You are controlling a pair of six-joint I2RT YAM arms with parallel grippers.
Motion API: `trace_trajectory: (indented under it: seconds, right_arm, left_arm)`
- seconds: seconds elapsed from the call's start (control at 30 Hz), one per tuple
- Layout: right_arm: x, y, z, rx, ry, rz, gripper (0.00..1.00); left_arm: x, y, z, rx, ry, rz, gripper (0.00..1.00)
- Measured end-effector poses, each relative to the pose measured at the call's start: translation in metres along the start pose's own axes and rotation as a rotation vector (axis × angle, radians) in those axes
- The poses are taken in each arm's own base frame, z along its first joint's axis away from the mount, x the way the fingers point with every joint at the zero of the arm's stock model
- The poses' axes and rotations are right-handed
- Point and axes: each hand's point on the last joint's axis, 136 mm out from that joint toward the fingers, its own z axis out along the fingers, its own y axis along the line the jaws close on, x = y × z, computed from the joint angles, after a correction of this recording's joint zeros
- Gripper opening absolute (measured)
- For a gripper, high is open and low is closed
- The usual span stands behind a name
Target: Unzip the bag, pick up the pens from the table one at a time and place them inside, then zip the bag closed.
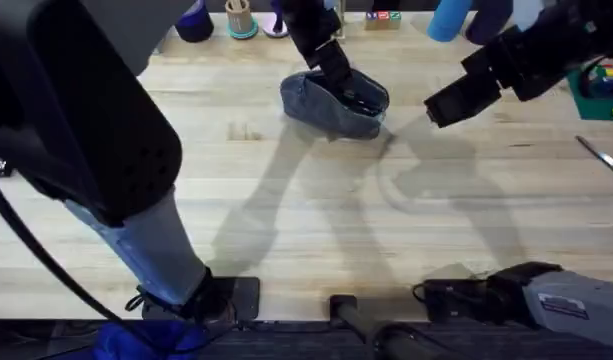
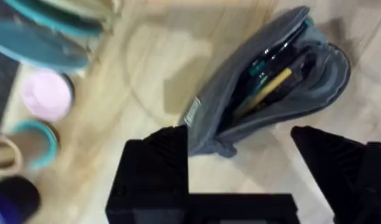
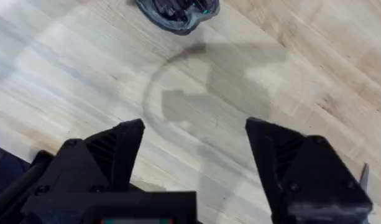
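Pens inside unzipped bag (image 1: pixel 331 103); left hand (image 2: pixel 240 162), right hand (image 3: pixel 193 155) spread.

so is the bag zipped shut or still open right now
Open. In the left wrist view the bag gapes along its zipper, with pens showing inside; both grippers are open and off it.

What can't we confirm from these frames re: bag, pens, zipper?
- Pen count in the bag: left wrist view shows dark, teal and yellowish shafts overlapping, blurred; the opening's edge covers their ends.
- Zipper pull: not identifiable in any view; too small and blurred.
- Overhead: the left gripper covers part of the bag's opening.
- Right wrist view: the bag is cut off by the frame edge, behind the open right gripper.
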Motion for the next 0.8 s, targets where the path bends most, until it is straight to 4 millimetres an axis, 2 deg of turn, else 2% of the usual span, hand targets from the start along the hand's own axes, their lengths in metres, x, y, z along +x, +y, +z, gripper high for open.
trace_trajectory:
  seconds: [0.23,0.3,0.6,0.8]
  right_arm:
    - [0.0,0.0,0.0,0.0,0.0,0.0,0.996]
    - [0.0,0.0,0.0,0.0,0.0,0.0,0.996]
    - [0.0,0.0,0.0,0.0,0.0,0.0,0.996]
    - [0.0,0.0,0.0,0.0,-0.001,0.0,0.997]
  left_arm:
    - [0.008,0.002,-0.005,-0.013,0.028,-0.176,0.997]
    - [0.012,0.003,-0.012,-0.016,0.029,-0.211,0.997]
    - [0.028,0.01,-0.067,-0.039,-0.038,-0.322,0.999]
    - [0.048,-0.001,-0.074,-0.026,-0.049,-0.355,0.998]
